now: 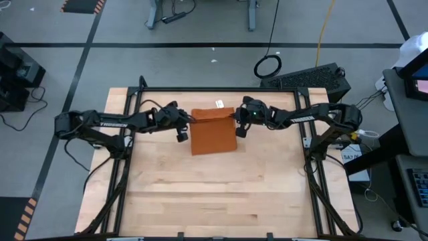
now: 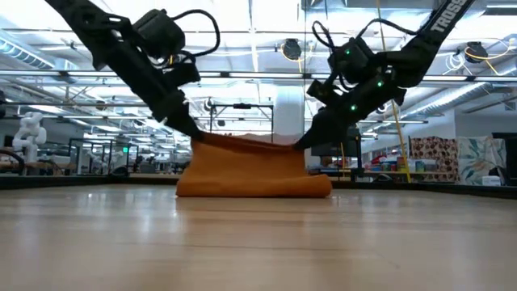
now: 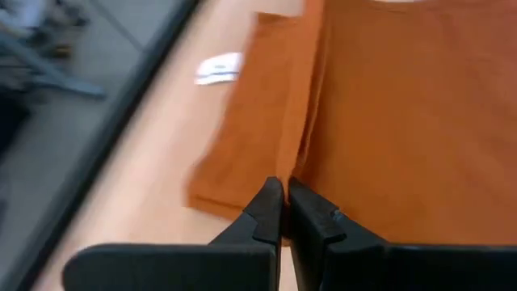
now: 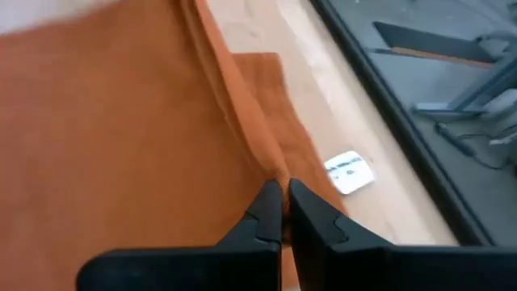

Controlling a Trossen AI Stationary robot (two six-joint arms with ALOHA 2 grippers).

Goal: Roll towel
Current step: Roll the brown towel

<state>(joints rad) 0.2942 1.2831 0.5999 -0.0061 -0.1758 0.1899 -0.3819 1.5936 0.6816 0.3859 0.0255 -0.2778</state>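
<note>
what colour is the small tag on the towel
White, with faint dark print; the tag on the towel shows best in the right wrist view.

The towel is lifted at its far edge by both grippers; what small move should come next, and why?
Probably both arms should carry the pinched edge a little toward the far side and lower it. The left gripper and right gripper are each shut on a far corner of the towel, and the low view shows that edge raised while the near fold rests on the table.
</note>
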